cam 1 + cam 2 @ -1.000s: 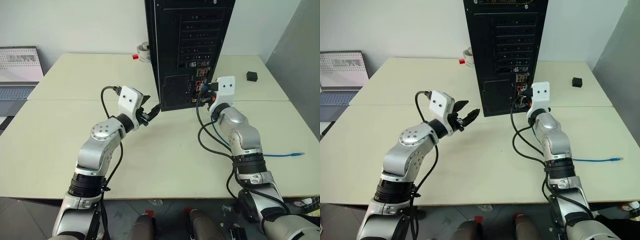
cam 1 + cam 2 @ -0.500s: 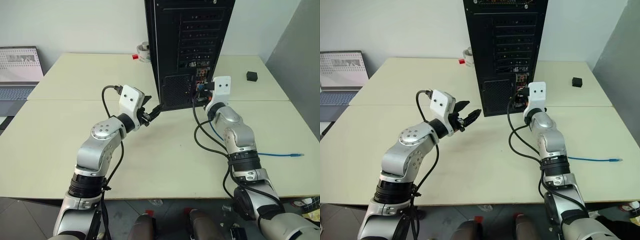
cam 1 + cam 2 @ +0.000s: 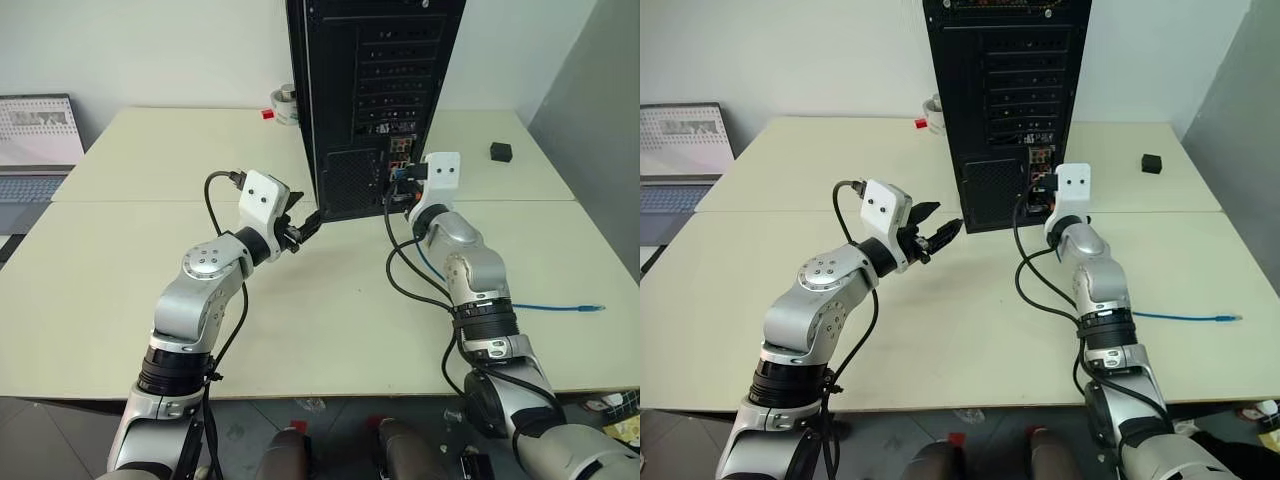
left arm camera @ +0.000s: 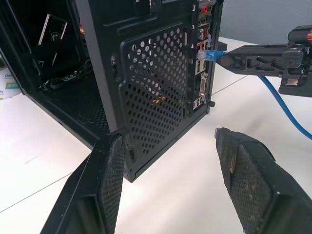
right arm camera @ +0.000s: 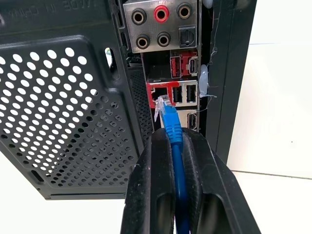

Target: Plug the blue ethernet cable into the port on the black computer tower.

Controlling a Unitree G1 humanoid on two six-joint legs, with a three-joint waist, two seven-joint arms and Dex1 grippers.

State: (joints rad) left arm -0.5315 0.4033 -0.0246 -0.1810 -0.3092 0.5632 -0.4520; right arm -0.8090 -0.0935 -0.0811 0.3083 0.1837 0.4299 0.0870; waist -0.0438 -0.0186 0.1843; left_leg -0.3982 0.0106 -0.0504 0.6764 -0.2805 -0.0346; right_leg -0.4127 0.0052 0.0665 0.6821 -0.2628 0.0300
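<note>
Cable: blue ethernet cable (image 5: 171,127), plug just short of the port (image 5: 159,92), aligned for insertion.
Right gripper (image 5: 170,146): clamped behind the plug.
Left gripper (image 4: 170,161): half-spread, empty.
Tower: black computer tower (image 3: 375,90), mid-table (image 3: 130,260), rear facing robot.

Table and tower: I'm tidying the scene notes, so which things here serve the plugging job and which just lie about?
In the job:
- blue ethernet cable, plug near the ports
- black computer tower
- right gripper, shut on the cable
- left gripper, open, beside the tower

Lying about:
- small black cube
- tape roll
- laptop
- table
</note>
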